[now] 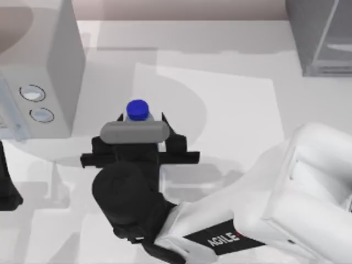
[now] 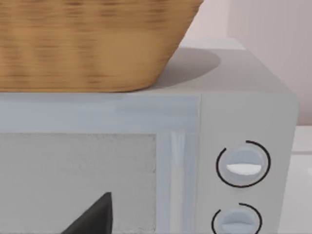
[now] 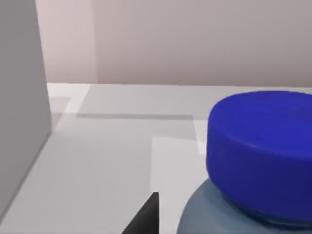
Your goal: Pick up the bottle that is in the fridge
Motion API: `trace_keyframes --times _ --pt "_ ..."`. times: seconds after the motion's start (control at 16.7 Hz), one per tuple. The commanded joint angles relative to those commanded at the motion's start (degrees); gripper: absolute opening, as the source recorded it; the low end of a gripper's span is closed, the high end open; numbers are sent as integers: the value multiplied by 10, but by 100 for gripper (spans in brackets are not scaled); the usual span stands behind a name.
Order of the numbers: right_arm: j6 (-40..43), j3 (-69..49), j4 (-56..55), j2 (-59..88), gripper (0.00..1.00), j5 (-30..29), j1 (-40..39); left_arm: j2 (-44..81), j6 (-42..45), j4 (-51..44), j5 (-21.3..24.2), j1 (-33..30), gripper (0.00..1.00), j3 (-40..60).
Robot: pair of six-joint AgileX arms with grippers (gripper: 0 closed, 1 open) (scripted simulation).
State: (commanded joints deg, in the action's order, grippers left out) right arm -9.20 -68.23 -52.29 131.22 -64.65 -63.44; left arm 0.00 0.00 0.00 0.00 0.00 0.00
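The right gripper (image 1: 140, 118) is seen closed around the bottle (image 1: 137, 110) above the open table (image 1: 236, 104), left of centre. Beside it stands a pale dialled box (image 1: 44, 66); the fridge (image 1: 322, 33) is set at the far right corner.

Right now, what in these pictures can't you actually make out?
- Bottle: top view shows its blue cap; the right gripper hides its body and label.
- Fridge: cut off at the top view's upper right corner.
- Basket: left wrist view's edge crops its upper part.
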Motion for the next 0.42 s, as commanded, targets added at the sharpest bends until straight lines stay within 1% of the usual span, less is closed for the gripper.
trace_keyframes --times 0.06,0.12,0.42 --pt "0 0 0 0 98 0 0 0 0 0 0 0 100 0" --pt "0 0 0 0 100 0 0 0 0 0 0 0 100 0" --pt "0 0 0 0 100 0 0 0 0 0 0 0 100 0"
